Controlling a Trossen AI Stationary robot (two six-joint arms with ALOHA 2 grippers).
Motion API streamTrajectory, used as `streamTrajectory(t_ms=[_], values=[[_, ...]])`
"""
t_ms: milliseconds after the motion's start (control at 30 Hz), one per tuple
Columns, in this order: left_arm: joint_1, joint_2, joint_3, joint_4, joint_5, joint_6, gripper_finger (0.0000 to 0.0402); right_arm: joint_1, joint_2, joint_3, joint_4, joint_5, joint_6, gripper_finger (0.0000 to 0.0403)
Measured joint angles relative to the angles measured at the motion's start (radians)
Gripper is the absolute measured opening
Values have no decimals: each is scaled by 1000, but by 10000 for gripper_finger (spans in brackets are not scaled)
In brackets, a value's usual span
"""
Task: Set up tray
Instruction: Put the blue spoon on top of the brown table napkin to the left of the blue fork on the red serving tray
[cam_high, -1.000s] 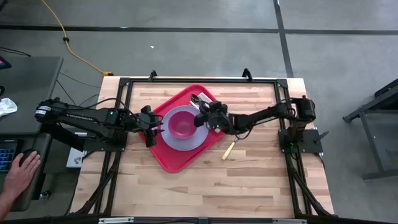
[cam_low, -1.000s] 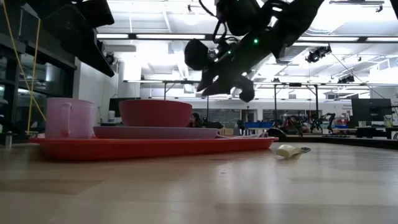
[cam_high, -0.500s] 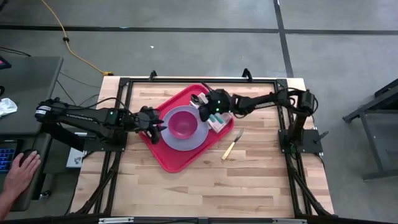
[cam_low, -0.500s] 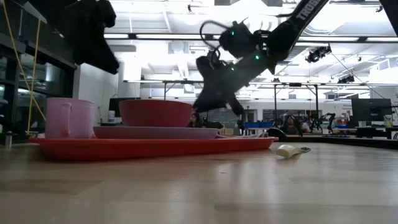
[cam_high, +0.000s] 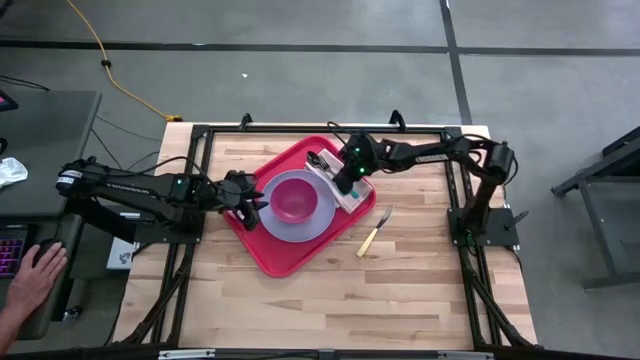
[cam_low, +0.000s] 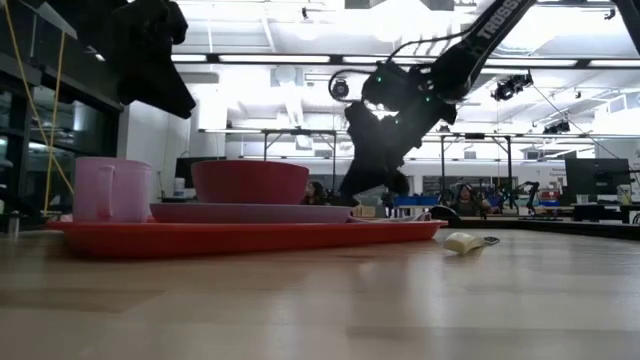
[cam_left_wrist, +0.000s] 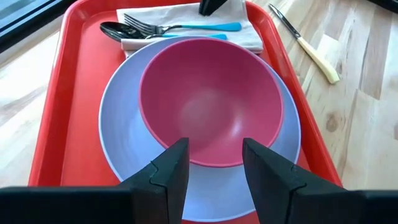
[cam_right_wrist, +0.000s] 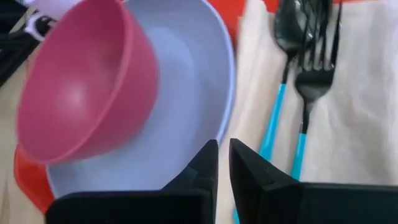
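Observation:
The red tray (cam_high: 270, 250) lies askew mid-table. On it rest a lavender plate (cam_left_wrist: 124, 137) with a pink bowl (cam_left_wrist: 211, 99) in it, a pink cup (cam_low: 112, 190), and a white napkin (cam_right_wrist: 348, 93) bearing a blue-handled fork (cam_right_wrist: 311, 81) and spoon (cam_right_wrist: 289, 37). My left gripper (cam_left_wrist: 214, 146) hovers open above the plate's left rim, raised well clear in the low view (cam_low: 165, 95). My right gripper (cam_right_wrist: 223, 144) is shut, tips down at the napkin's edge beside the plate rim (cam_high: 348, 183). My right gripper comes from above, slanting from the table's right, with its shut fingertips (cam_right_wrist: 208, 152) at the napkin's edge (cam_right_wrist: 249, 93) next to the plate rim. I cannot tell whether they touch the napkin or the plate.
A cream-handled knife (cam_high: 374, 232) lies on the bare wood right of the tray. A black frame (cam_high: 300, 130) runs round the table. A person's hand (cam_high: 30, 280) rests at a desk off the left side. Open wood lies toward the near edge.
My right gripper has turned and dropped lower over the napkin on the tray. My left gripper has stayed above the tray's left side. Tray, plate, bowl and knife have stayed put.

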Motion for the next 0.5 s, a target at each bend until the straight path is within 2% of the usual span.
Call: streamTrajectory(t_ms=[333, 500], values=[[0, 0, 0, 0, 0, 1, 179, 46, -125, 0, -106, 92, -118, 2], [0, 0, 0, 0, 0, 0, 179, 66, -154, 0, -68, 100, -121, 2]])
